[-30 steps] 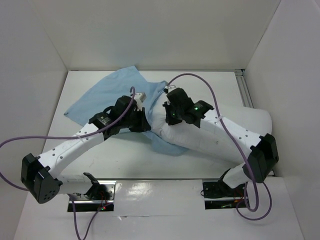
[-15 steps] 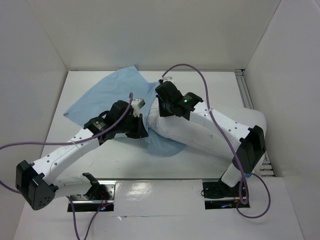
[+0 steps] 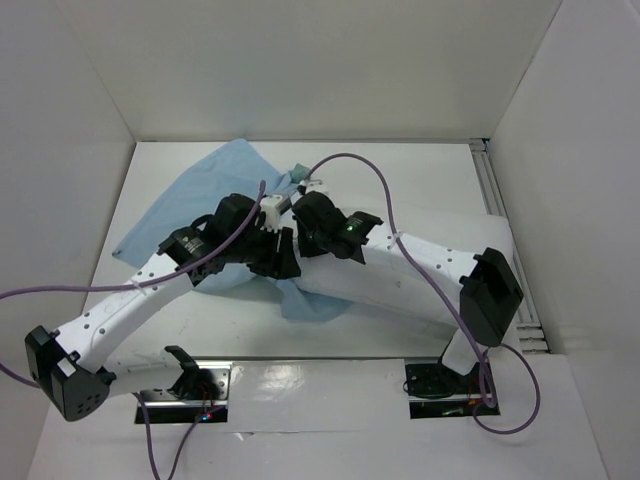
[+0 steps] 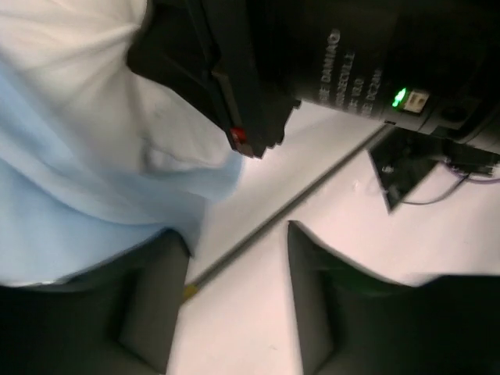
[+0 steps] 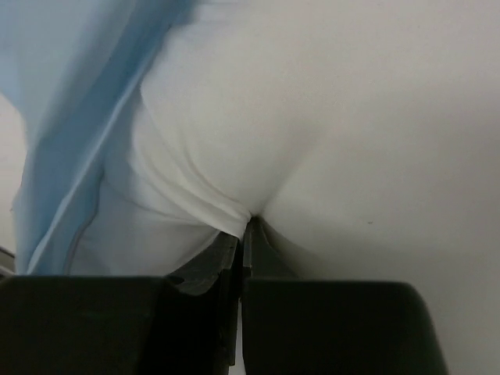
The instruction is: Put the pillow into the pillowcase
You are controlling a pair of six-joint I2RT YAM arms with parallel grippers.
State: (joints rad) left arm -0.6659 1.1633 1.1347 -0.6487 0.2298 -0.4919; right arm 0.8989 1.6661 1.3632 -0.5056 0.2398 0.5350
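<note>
Because the right gripper (image 5: 246, 226) is pressed together on only a small pucker of the pillow (image 5: 375, 109) skin, the likeliest failure is that pinch sliding off. The filling is soft and the cover smooth, so a hard push toward the pillowcase (image 3: 200, 195) could strip the fold from between the fingers.

The pillow lies across the worktop (image 3: 400, 190) beneath the right arm. The blue cloth is bunched against the pillow's end nearest that pinch and partly laps over it.

The left gripper (image 4: 238, 234), just beside that same end of the pillow, stands spread with bare worktop showing between its fingers. The cloth edge reaches only one finger. With nothing clamped there, I judge the sack's mouth may not be held apart, so the pillow could shove the whole case along or ride over it instead of entering.

The right arm's wrist (image 4: 336, 47) also hangs very near the left gripper, so the two could knock together.
</note>
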